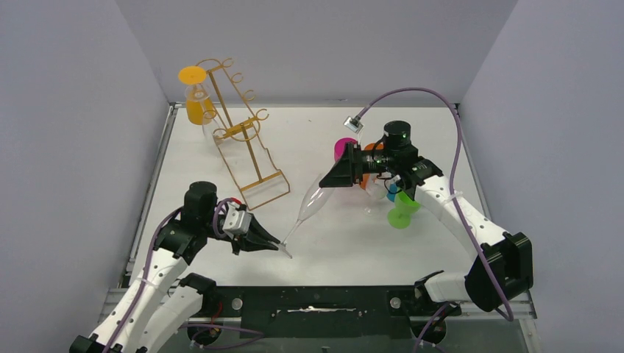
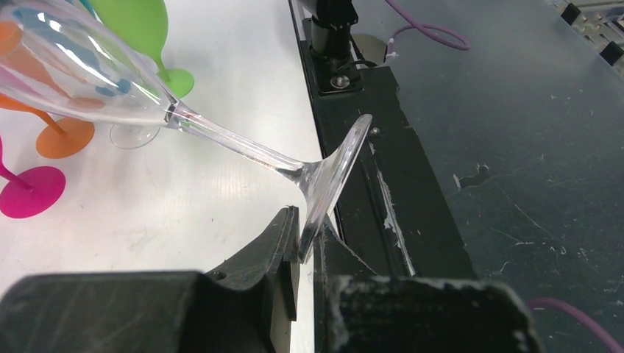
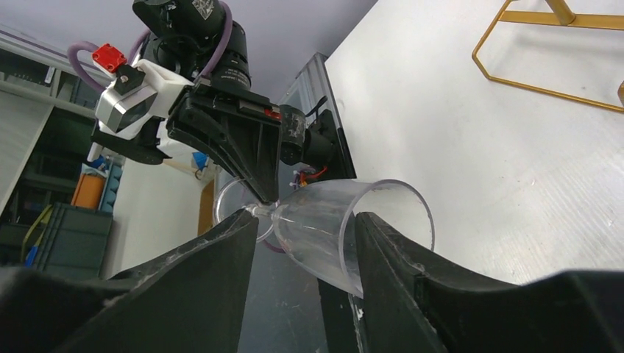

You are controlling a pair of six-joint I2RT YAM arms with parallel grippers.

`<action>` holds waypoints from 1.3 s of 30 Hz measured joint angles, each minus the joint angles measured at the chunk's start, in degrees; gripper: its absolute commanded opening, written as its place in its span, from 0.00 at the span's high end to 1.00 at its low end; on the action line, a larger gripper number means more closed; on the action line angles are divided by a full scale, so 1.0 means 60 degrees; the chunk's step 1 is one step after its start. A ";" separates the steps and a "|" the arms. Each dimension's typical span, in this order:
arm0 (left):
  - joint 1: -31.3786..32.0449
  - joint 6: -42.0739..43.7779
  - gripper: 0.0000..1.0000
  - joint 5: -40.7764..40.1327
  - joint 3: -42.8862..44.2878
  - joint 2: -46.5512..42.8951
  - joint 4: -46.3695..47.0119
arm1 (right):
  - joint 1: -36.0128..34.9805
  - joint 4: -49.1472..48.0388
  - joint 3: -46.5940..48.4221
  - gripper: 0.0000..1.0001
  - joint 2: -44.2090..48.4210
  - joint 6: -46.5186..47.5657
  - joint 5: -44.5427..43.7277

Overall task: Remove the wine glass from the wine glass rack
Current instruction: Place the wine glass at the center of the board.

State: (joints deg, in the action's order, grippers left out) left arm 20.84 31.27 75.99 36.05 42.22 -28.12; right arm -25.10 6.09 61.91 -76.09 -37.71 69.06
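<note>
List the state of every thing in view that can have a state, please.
Clear glass, off the rack, held sideways in the air.
Left fingers, shut on its foot.
Right fingers, around its bowl; grip unclear.
Yellow glass, hanging upside down on the rack.
Rack, standing on its base.
Green glass, standing upright.

The top view looks down from above the near edge over the whole bench (image 1: pixel 353 140). The left wrist view sits close behind the left pincer (image 2: pixel 307 239), facing the coloured glasses (image 2: pixel 29 193). The right wrist view, low, faces the left arm (image 3: pixel 213 81). All share the clear glass (image 1: pixel 313 200).
</note>
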 measured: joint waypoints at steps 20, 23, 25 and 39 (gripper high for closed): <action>-0.0149 0.0576 1.00 -0.0820 0.0036 -0.0117 -0.0994 | -0.0219 -0.0404 -0.0484 1.00 0.0627 -0.0102 -0.0860; -0.0189 0.0590 0.93 -0.0882 0.0033 -0.0142 -0.0878 | -0.0255 -0.0397 -0.0484 1.00 0.0874 -0.0098 -0.1009; -0.0193 0.0572 0.88 -0.0882 0.0033 -0.0197 -0.0856 | -0.0280 -0.0361 -0.0481 1.00 0.0914 -0.0062 -0.1155; -0.0375 -0.0273 0.50 -0.1807 -0.0484 -0.0729 -0.0718 | -0.0896 0.1235 0.0124 1.00 0.1239 0.0765 -0.1840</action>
State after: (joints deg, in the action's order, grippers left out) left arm 18.59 29.63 65.14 33.15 37.85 -32.42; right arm -30.48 13.50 62.65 -68.66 -33.12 58.02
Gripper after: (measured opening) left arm 0.476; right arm 0.132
